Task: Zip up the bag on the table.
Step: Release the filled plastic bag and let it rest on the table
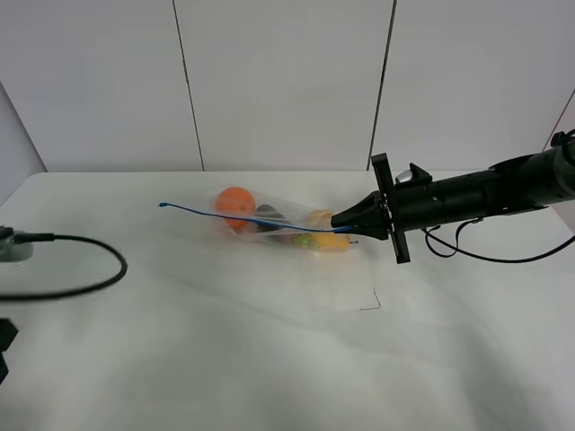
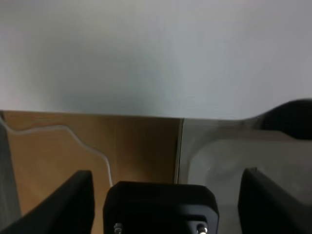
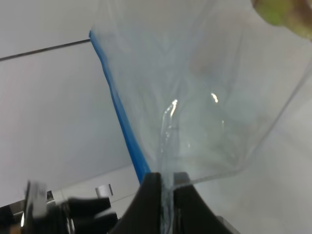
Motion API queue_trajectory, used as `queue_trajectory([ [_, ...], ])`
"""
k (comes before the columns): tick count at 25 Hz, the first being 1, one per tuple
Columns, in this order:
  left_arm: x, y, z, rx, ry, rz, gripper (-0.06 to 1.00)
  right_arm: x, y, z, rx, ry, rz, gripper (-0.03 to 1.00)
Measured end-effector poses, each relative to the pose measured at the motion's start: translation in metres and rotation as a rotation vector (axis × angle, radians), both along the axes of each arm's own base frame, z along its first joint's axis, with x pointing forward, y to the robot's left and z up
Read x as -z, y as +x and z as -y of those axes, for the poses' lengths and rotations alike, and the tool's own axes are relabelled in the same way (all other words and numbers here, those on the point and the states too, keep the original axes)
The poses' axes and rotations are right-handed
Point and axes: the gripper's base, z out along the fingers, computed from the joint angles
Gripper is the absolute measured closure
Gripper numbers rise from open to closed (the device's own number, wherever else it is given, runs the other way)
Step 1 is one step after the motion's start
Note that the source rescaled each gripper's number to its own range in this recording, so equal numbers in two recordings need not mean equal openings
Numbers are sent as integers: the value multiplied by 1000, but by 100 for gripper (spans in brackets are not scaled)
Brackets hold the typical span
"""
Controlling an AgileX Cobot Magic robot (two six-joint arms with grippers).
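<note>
Clear bag on table holds orange, yellow, dark produce. Right gripper jaws pinch its corner by blue zipper strip; left gripper jaws wide.

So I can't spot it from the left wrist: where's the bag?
In the high view the bag lies toward the back of the table, near the centre, its right end pinched by the right gripper.

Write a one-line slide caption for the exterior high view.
Right gripper pinches one end of the produce-filled bag by its blue zipper strip on the white table.
</note>
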Motion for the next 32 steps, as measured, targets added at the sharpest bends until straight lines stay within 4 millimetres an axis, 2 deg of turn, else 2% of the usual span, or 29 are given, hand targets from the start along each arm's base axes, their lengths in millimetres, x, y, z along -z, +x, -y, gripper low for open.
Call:
queue_trajectory([
  [4, 2, -44, -1, 5, -3, 165, 8, 0, 0, 0, 0, 0, 0, 97],
  [13, -30, -109, 3, 90, -38, 646, 8, 0, 0, 0, 0, 0, 0, 97],
  [21, -35, -153, 2, 95, -35, 929, 8, 1, -1, 0, -9, -8, 0, 97],
  [24, -34, -159, 2, 94, -36, 961, 8, 1, -1, 0, -16, -14, 1, 95],
  [26, -34, -159, 2, 93, -36, 962, 8, 1, -2, 0, -19, -17, -1, 84],
  [27, -34, -159, 2, 93, -37, 962, 8, 2, -2, 0, -19, -18, -1, 71],
  [29, -34, -159, 2, 91, -37, 962, 8, 2, -2, 1, -20, -26, -2, 37],
  [30, -34, -159, 2, 92, -37, 962, 8, 3, -2, 1, -23, -34, -1, 23],
  [31, -34, -159, 2, 92, -37, 962, 8, 4, -2, 1, -29, -45, 0, 12],
  [32, -34, -159, 2, 92, -37, 962, 8, 5, -3, 2, -36, -57, 0, 6],
])
